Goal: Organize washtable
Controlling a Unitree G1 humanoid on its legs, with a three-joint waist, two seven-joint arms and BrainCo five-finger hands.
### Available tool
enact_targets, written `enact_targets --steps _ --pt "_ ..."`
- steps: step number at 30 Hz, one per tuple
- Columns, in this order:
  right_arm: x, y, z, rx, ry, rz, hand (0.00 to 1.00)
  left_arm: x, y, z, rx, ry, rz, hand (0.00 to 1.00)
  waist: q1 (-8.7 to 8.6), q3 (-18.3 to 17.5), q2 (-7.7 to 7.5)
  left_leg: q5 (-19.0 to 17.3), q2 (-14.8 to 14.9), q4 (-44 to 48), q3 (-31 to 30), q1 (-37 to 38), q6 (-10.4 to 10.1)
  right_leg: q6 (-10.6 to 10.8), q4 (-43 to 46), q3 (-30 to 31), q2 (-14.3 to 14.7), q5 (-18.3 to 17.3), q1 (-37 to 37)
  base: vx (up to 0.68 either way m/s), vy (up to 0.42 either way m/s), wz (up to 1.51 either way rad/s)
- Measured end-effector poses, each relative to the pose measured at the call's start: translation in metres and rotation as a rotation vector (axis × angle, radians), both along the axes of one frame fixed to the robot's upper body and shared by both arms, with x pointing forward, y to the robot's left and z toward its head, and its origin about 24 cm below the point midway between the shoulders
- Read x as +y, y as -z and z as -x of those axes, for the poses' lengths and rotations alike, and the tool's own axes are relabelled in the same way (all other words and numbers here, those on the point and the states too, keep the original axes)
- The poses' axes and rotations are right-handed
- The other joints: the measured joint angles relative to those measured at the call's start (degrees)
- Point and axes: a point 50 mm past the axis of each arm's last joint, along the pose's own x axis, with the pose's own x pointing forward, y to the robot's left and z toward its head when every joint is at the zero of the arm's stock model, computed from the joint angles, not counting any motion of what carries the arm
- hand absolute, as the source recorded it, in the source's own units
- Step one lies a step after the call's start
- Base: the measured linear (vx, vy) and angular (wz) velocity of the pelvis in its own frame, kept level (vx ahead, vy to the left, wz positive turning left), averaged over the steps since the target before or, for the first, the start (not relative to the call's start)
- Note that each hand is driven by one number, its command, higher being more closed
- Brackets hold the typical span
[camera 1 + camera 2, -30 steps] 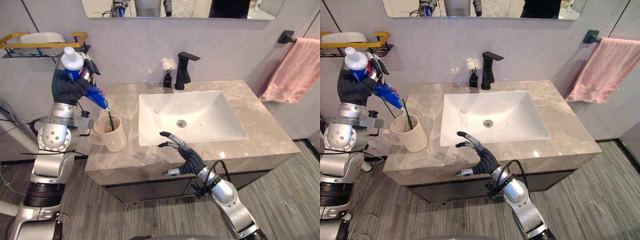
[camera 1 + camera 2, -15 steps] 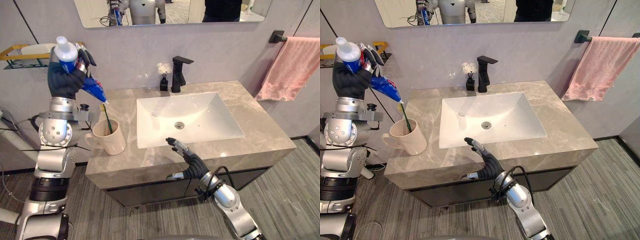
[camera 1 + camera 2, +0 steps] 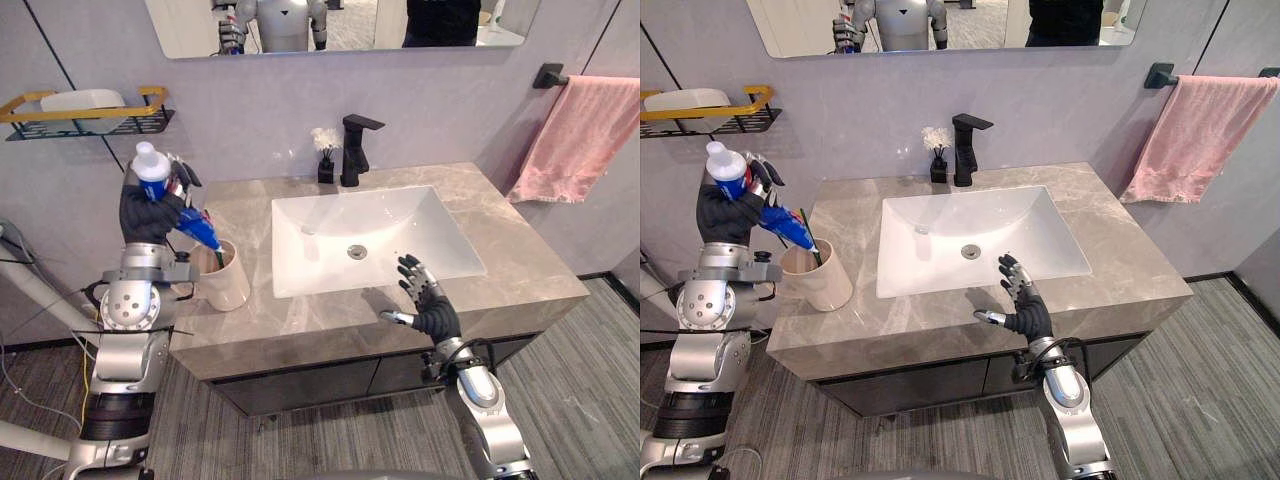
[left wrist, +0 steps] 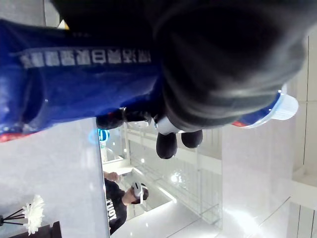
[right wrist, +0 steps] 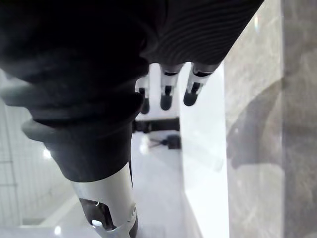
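Roughly mid-task, by my read. L hand [image 3: 148,205] is curled tight round a blue toothpaste tube [image 3: 198,228], white cap up, body slanted down twd the cup [image 3: 230,285]. Tube's tail end sits right at the cup's mouth; can't tell if it is past the rim. L wrist view confirms the clamp: blue tube against the palm cover, dark fingertips wrapped over it.

Cup stands upright at the counter's [image 3: 520,270] L edge, handle twd the robot's L arm. A green toothbrush [image 3: 812,243] leans inside it, so that item looks sorted.

R hand [image 3: 432,310] hovers over the counter's front strip, just fwd of the sink [image 3: 400,215], fingers straight and spread, holding nothing. On the move, as far as I can judge.

Rest of the top:
- black faucet [image 3: 355,150] behind the basin, small black vase w/ white flower [image 3: 326,165] just beside it
- pink towel [image 3: 585,135] hangs on its wall bar, R side
- yellow-railed wall shelf [image 3: 30,100] above the L arm, white item on it

Done: brush in cup. Left: tube needs lowering into the cup and letting go. No other loose items seen on the counter, so prob. the last piece.
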Motion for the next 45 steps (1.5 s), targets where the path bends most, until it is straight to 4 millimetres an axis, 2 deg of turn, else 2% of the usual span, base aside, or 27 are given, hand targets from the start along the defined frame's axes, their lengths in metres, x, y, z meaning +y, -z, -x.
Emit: enact_targets --steps 7,23,27,31,35,37,45 --pt "-0.011 -0.001 -0.001 -0.006 0.062 -0.007 0.0 -0.006 0.011 0.007 0.029 0.02 0.016 1.0 -0.16 -0.3 -0.39 0.0 0.0 0.0 0.0 0.2 0.0 0.0 0.0 0.0 0.0 0.0 0.1 0.0 0.0 0.0" --pt "-0.009 -0.001 -0.001 -0.004 0.071 -0.037 0.0 -0.012 0.015 0.011 0.035 0.012 0.048 1.0 -0.49 -0.3 -1.18 0.0 0.2 -0.4 0.7 0.1 0.0 0.0 0.0 0.7 0.1 0.0 -0.4 0.0 0.0 -0.02" --pt "-0.009 0.0 -0.001 0.0 0.071 -0.037 0.0 -0.002 0.009 0.01 0.021 -0.015 0.034 1.0 -0.19 -0.3 -1.22 0.0 0.7 -0.9 1.8 0.2 0.0 -0.2 -0.1 1.7 0.5 0.3 -1.1 0.0 0.003 -0.13" --pt "-0.01 0.001 -0.001 0.01 0.071 -0.044 0.0 0.014 -0.005 -0.009 0.027 -0.033 -0.008 1.0 -0.14 -0.2 -1.23 0.0 0.9 -0.9 1.9 0.2 0.0 -0.2 -0.1 1.8 0.7 0.3 -1.1 0.0 -0.001 -0.01" --pt "-0.01 0.003 -0.001 0.02 0.072 -0.072 0.0 0.027 -0.019 -0.016 0.02 -0.032 -0.014 1.0 -0.11 -0.2 -1.2 0.0 0.8 -1.0 2.1 0.5 0.0 -0.2 -0.1 2.1 0.6 0.3 -1.1 0.0 0.012 -0.03" --pt "-0.009 0.011 0.0 0.057 0.072 -0.107 0.0 0.036 -0.025 -0.021 0.02 -0.032 0.014 1.0 0.04 -0.2 -1.17 0.0 0.8 -1.0 2.2 0.5 0.0 -0.2 -0.1 2.2 0.6 0.3 -1.1 0.0 0.0 0.0" --pt "-0.008 0.019 0.003 0.099 0.073 -0.201 0.0 0.049 -0.024 -0.023 0.048 -0.035 0.055 1.0 0.02 0.2 -0.68 0.0 0.9 -1.1 2.2 0.6 0.0 -0.2 -0.1 2.3 0.7 0.3 -1.1 0.0 0.0 0.0"
